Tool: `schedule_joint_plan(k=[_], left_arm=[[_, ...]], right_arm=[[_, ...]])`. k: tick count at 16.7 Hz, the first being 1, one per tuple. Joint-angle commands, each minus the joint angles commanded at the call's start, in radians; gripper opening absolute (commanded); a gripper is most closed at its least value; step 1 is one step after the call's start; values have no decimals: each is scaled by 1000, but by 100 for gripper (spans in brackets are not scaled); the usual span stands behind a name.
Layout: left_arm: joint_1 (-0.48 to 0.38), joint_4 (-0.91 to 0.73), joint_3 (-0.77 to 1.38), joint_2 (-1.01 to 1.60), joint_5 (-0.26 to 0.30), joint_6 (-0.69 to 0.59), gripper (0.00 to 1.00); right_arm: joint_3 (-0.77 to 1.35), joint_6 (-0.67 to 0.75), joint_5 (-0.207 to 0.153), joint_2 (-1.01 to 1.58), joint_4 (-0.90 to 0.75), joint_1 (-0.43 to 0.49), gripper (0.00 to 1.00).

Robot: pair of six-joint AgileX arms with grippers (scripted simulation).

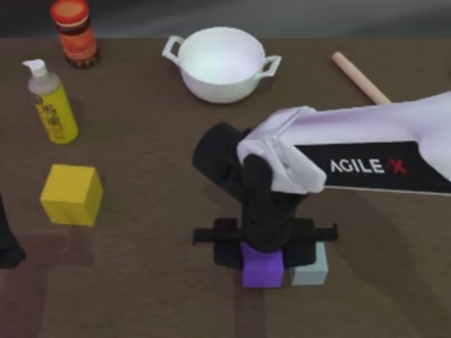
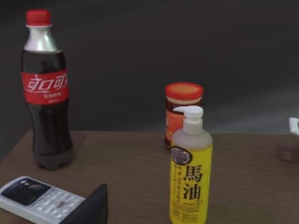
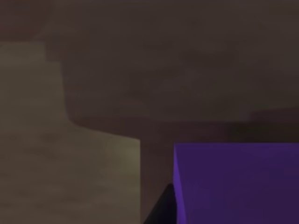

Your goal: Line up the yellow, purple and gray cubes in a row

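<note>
Purple cube (image 1: 262, 267) sits at the table's near edge, a narrow gap from the gray cube (image 1: 311, 267) on its right. Our right gripper (image 1: 264, 243) stands straight over it; whether its fingers clamp it we cannot tell, they seem hidden. We should bring both faces flush. Yellow cube (image 1: 70, 194) waits well apart at left, near our parked left arm (image 1: 8, 243).
</note>
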Motion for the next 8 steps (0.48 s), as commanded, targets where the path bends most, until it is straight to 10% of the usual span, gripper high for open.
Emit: schedule_joint_plan(k=[8], left_arm=[[0, 0, 0, 0, 0, 0, 100]], right_arm=[[0, 0, 0, 0, 0, 0, 68]])
